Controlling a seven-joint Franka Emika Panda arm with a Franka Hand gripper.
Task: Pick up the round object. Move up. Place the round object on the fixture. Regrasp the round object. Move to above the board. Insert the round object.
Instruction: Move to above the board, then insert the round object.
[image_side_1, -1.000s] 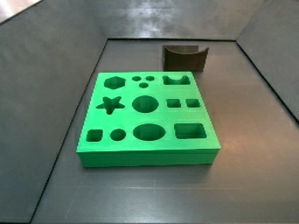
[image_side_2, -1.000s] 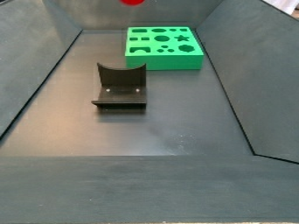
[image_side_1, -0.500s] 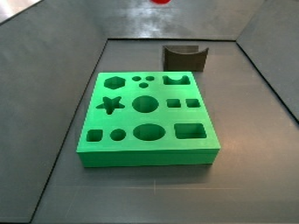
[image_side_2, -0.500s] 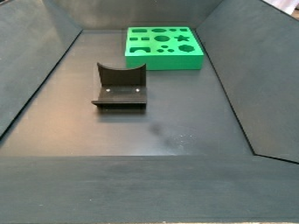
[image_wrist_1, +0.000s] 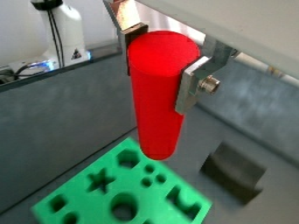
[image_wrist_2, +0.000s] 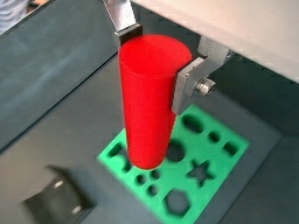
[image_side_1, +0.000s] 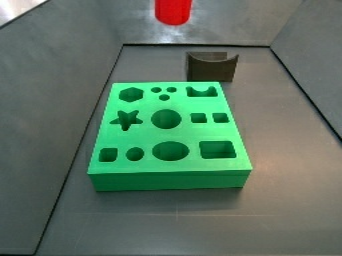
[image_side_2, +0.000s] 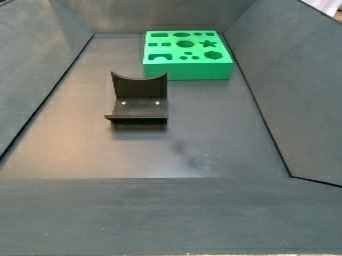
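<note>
Pincer (image_wrist_1: 163, 61) clamped on round object (image_wrist_1: 156, 96), upright, now lower, high above board (image_side_1: 170, 134). Descent toward insertion judged underway.

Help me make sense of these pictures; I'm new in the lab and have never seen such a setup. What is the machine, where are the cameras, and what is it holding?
It is a robot arm with a two-finger gripper. Two pictures come from cameras on its wrist, looking down past the fingers; two come from cameras fixed beside the table.

In both wrist views the flat silver fingers clamp a red cylinder, the round object, upright, high above the floor. A side view shows only the peg's lower end at the top edge; in the remaining side view neither it nor the gripper shows.

On the dark floor lie two things: the green board with shaped holes (star, hexagon, circles, oval, squares), and apart from it the fixture, a small dark bracket with a curved notch, with nothing on it.
</note>
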